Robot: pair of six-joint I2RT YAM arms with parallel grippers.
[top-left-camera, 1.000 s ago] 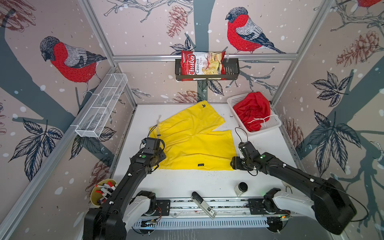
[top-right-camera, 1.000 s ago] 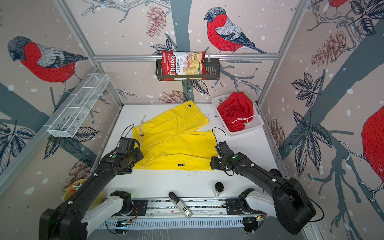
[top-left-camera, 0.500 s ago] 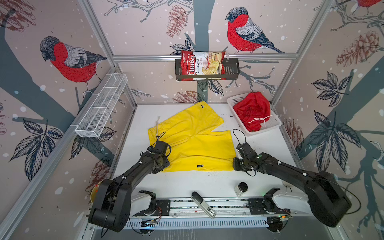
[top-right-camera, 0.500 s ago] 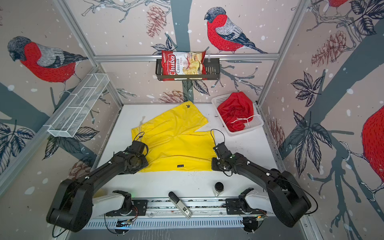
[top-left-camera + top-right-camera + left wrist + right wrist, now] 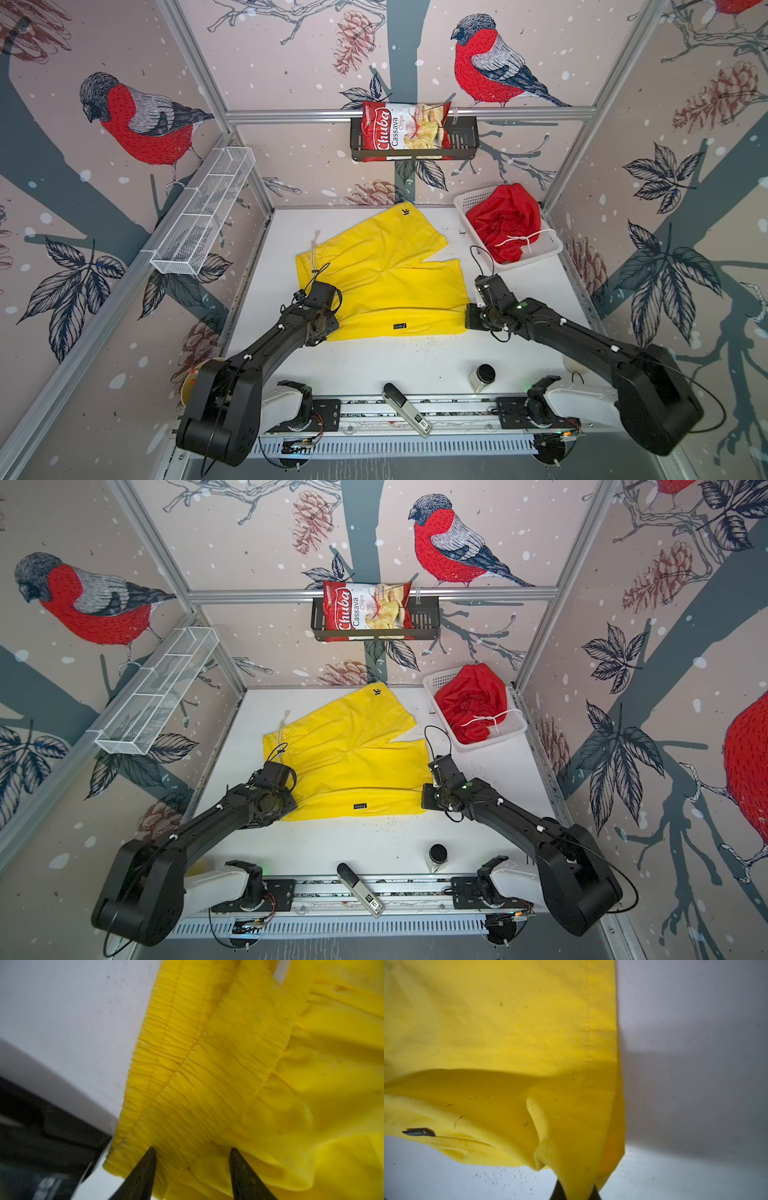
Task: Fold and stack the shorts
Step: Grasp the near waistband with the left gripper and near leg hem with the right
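Observation:
The yellow shorts (image 5: 386,282) (image 5: 349,762) lie spread flat on the white table in both top views, waistband to the left and legs to the right. My left gripper (image 5: 330,328) (image 5: 192,1151) is open at the near end of the gathered waistband (image 5: 187,1076), with yellow fabric between its fingertips. My right gripper (image 5: 467,322) (image 5: 575,1189) is shut on the near right hem corner of the yellow shorts (image 5: 571,1147), and the cloth drapes down from it. The red shorts (image 5: 503,224) (image 5: 469,704) sit bunched, with a white drawstring, in the white basket (image 5: 552,249) at the back right.
A chips bag (image 5: 405,131) sits in a black wall basket. A white wire shelf (image 5: 203,216) hangs on the left wall. A small black-lidded jar (image 5: 482,376) and a black-and-silver tool (image 5: 405,409) lie near the front rail. A cup (image 5: 191,382) stands at the front left.
The right gripper has shut on the hem corner. The left arm swung down and toward the front, bringing its gripper to the near waistband corner.

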